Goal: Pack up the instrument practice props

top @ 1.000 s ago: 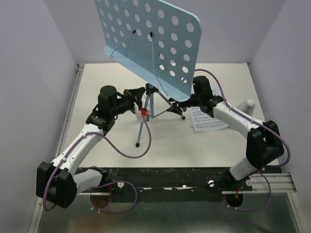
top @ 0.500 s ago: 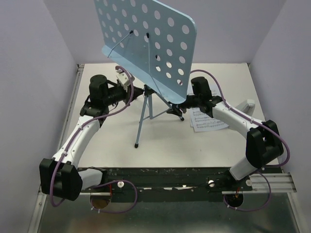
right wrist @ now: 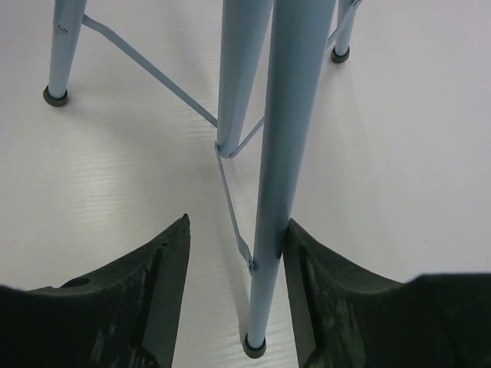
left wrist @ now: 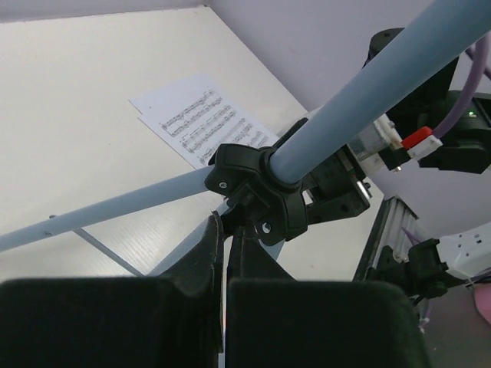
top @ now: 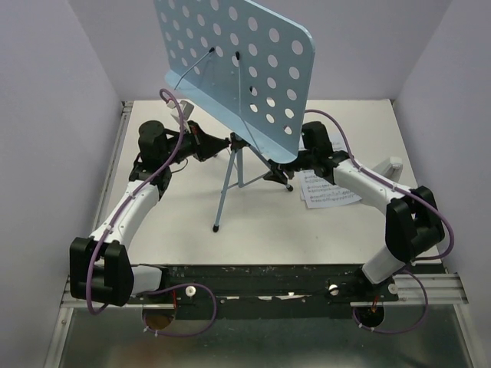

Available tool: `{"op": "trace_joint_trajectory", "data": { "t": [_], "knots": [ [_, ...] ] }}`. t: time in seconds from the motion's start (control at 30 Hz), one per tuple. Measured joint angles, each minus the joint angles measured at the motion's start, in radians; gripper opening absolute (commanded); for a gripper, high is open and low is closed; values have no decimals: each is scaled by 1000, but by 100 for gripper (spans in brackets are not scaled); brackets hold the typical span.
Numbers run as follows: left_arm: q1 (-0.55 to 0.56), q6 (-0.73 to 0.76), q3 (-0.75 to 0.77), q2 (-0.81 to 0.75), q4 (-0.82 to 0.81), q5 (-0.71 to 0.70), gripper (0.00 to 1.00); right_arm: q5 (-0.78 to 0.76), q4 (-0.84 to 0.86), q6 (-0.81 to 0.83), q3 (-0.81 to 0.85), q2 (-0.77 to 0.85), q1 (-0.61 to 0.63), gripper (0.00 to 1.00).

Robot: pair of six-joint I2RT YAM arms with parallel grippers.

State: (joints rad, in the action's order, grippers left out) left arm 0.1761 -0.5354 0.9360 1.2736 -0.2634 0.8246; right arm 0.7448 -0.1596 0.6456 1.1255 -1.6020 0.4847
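Note:
The light-blue music stand stands mid-table, its perforated tray (top: 245, 69) tilted above the tripod legs (top: 228, 188). My left gripper (top: 217, 143) is shut, its tips (left wrist: 228, 222) against the black collar (left wrist: 261, 192) where the pole (left wrist: 368, 84) meets the legs. I cannot see anything held between the jaws. My right gripper (top: 282, 170) is open around one tripod leg (right wrist: 276, 176). That leg touches the right finger (right wrist: 307, 261), with the gripper's midpoint (right wrist: 238, 230) beside it. Two white sheet-music pages (top: 328, 189) lie flat to the stand's right and also show in the left wrist view (left wrist: 203, 123).
Purple-grey walls close in the table on three sides. A small white block (top: 393, 164) lies near the right wall. A metal rail (top: 430, 287) runs along the near edge. My right arm (left wrist: 453, 130) is close behind the stand's pole.
My left gripper has turned at the stand's collar, and its jaws have stayed shut. The tray has shifted slightly. The right arm has barely moved.

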Motion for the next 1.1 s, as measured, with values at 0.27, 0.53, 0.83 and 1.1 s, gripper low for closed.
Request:
{"op": "trace_joint_trajectory", "data": {
  "t": [0.27,0.53,0.83,1.1],
  "knots": [
    [0,-89,-42,0,-89,21,48,0,-21,-28,11,-38,1,58],
    [-54,53,-58,-53,19,121,56,0,-25,-30,11,-38,1,58],
    [-56,69,-75,-94,-5,115,57,-1,-71,-13,10,-22,2,58],
    [-56,-170,-101,16,-220,138,54,-14,-170,18,40,-13,3,58]
  ]
}}
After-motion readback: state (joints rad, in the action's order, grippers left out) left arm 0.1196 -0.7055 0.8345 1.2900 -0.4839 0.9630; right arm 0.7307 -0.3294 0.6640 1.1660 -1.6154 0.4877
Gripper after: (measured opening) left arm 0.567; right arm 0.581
